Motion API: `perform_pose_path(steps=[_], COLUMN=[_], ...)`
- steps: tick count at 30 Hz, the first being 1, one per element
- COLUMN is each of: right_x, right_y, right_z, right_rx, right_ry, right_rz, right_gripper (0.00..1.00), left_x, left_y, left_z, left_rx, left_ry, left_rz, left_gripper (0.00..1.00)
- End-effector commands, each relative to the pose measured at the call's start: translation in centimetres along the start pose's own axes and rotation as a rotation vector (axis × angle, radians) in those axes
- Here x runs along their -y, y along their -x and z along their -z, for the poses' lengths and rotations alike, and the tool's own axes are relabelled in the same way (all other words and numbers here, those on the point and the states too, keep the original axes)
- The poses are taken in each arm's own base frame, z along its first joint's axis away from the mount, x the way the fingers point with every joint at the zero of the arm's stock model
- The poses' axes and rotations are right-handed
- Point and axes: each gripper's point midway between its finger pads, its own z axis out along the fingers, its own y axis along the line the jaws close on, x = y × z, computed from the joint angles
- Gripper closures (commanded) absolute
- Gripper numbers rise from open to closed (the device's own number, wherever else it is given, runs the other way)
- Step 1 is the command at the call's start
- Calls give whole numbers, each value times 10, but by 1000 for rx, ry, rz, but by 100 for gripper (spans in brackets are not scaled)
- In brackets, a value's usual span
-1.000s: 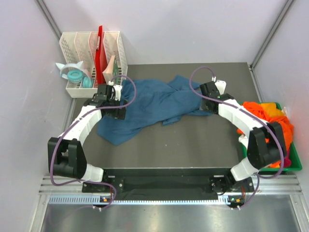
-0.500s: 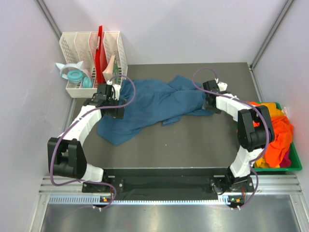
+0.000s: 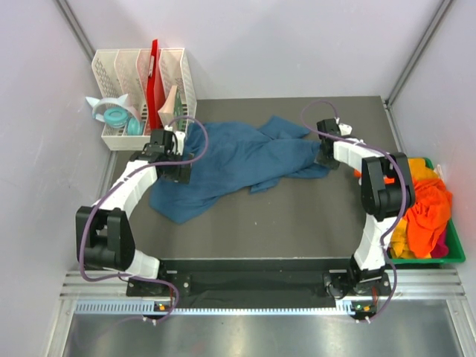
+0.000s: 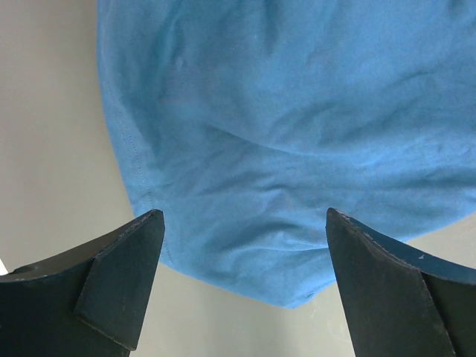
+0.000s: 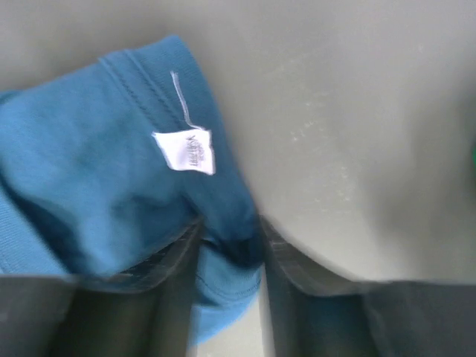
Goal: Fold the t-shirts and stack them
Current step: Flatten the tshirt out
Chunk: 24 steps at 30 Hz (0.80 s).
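A large teal-blue t-shirt (image 3: 238, 160) lies crumpled across the middle of the dark table (image 3: 312, 216). My left gripper (image 3: 177, 169) hovers open over its left edge; in the left wrist view the wide-apart jaws (image 4: 244, 216) frame the shirt's hem (image 4: 282, 111) without touching it. My right gripper (image 3: 327, 158) sits at the shirt's right end. In the right wrist view it (image 5: 230, 238) is pinched on a fold of teal fabric (image 5: 89, 163) just below a white label (image 5: 186, 151). Orange t-shirts (image 3: 428, 208) with yellow and magenta bits are heaped at the right.
A green bin (image 3: 455, 251) at the table's right edge holds the orange heap. A white slotted organizer (image 3: 141, 89) with a red item and teal cat-ear headphones stands at the back left. Grey walls close in on three sides.
The right gripper slid right to the shirt's edge, its elbow swung inward, and its jaws narrowed onto the teal fabric. The left arm stayed put.
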Motion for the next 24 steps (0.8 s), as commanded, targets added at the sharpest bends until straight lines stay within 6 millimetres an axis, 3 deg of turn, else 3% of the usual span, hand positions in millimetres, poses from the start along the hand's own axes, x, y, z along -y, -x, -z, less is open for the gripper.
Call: perform_pose_path(steps=[1,2,7,8,12,15,19,24], right_x=[0,2,12,14,25,29,37,45], right_y=[-13,-13,-8,3,8,11,7,1], right_z=[-7,-6,14,25,49,63,71,77], right_rx=[-53,-50,6,46,110,136,148,156], right_ry=[5,4,14,26,46,59,61,58], right_rz=[0,-7,-28,-48,-55,-52,-43,-32], right_gripper=[88,100,100,100,100,100,100,100], left_x=[-8,-10,-25,-30,-62,-80,-85,-75], left_y=[15,14,13,13,14,2,-16,-34], left_z=[2,2,-3,-3,-7,-24,-44,-65], left_rx=[43,39,37,37,42,-23,-124,-216], left_ry=[24,26,70,83,189,230,231,168], left_rz=[32,39,114,127,217,265,280,270], left_gripper=[6,6,7,8,7,7,9,17])
